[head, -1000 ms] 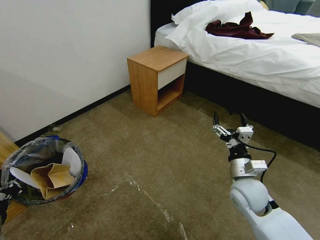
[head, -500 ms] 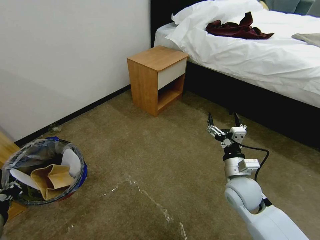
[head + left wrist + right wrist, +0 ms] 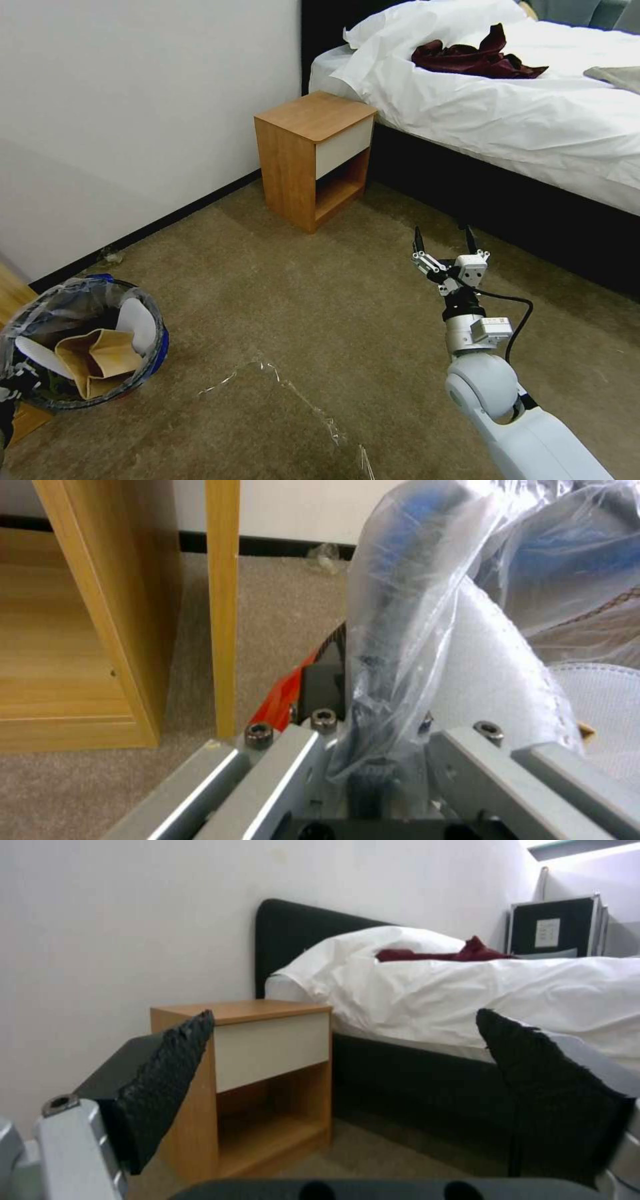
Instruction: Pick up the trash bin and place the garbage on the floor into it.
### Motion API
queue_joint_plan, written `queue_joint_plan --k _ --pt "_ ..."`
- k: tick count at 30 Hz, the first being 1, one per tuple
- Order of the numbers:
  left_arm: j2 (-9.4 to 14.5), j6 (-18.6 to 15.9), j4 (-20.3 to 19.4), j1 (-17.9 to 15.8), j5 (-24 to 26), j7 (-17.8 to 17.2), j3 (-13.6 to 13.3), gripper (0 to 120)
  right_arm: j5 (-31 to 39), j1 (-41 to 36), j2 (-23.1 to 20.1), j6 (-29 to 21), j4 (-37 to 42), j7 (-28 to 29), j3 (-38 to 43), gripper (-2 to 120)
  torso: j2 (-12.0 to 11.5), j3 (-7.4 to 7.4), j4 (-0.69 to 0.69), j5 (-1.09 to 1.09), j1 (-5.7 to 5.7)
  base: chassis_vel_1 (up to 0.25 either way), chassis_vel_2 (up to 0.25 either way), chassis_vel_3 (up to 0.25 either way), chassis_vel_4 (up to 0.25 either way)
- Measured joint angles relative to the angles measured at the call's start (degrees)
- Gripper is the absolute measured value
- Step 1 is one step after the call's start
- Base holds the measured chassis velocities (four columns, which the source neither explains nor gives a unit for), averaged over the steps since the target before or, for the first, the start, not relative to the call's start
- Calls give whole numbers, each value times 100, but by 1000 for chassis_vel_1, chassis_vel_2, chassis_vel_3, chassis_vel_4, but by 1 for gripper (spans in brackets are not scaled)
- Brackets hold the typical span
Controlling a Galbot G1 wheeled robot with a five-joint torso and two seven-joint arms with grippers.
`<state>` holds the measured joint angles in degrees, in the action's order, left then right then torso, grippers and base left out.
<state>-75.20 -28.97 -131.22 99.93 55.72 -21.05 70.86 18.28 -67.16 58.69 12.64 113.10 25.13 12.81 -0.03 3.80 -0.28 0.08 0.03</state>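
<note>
- The floor (image 3: 320, 333) is beige-brown short-pile carpet; strips of shiny clear tape (image 3: 293, 393) cross it near the lower middle of the head view.
- A pale wall (image 3: 133, 120) with a dark skirting line bounds the room on my left. A wooden nightstand (image 3: 313, 157) with a white drawer front and an open shelf below stands in the corner, between the wall and the bed.
- The bed (image 3: 507, 113) has a dark frame and headboard and rumpled white bedding; a dark red garment (image 3: 473, 59) lies on top of it, near the pillow.
- A light wooden cabinet (image 3: 100, 620) stands just beside the trash bin, on the side away from the bed.
- The trash bin (image 3: 87, 343), red at the base and blue above, lined with a crinkled translucent plastic bag (image 3: 413, 595), sits low at my far left.
- Garbage inside the bin: a tan paper bag (image 3: 97, 360) in the middle and white flat slippers (image 3: 137, 323) leaning against the inner wall.
- My left gripper (image 3: 373, 760) is pinched on the bin's rim and the liner over it: one finger lies outside the wall, the other inside.
- My right gripper (image 3: 443, 243) is raised above bare carpet, well apart from the bin and pointing toward the bed. Its two dark textured fingers (image 3: 167, 1080) are spread wide and hold nothing.
</note>
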Motion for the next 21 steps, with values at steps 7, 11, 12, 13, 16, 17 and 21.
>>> queue_joint_plan --k 7,11,12,13,16,17,21 --pt "2 2 0 2 4 0 3 1 3 0 0 3 0 -2 -1 100 0 0 0 0 0 0 0 0 0" --pt "4 4 0 3 6 0 5 1 4 0 0 5 0 -4 -1 100 0 0 0 0 0 0 0 0 0" --pt "4 4 0 3 6 0 5 1 4 0 0 5 0 -4 -1 100 0 0 0 0 0 0 0 0 0" --pt "4 4 0 3 6 1 5 1 5 0 0 5 0 -5 -1 100 0 0 0 0 0 0 0 0 0" --pt "4 5 0 4 7 1 5 1 6 -1 -1 7 0 -6 -1 100 0 0 0 0 0 0 0 0 0" --pt "4 5 0 4 8 1 5 1 6 -1 -1 8 0 -6 -1 100 0 0 0 0 0 0 0 0 0" --pt "4 6 -1 4 9 1 5 1 8 -2 -1 8 1 -8 0 100 0 0 0 0 0 0 0 0 0"
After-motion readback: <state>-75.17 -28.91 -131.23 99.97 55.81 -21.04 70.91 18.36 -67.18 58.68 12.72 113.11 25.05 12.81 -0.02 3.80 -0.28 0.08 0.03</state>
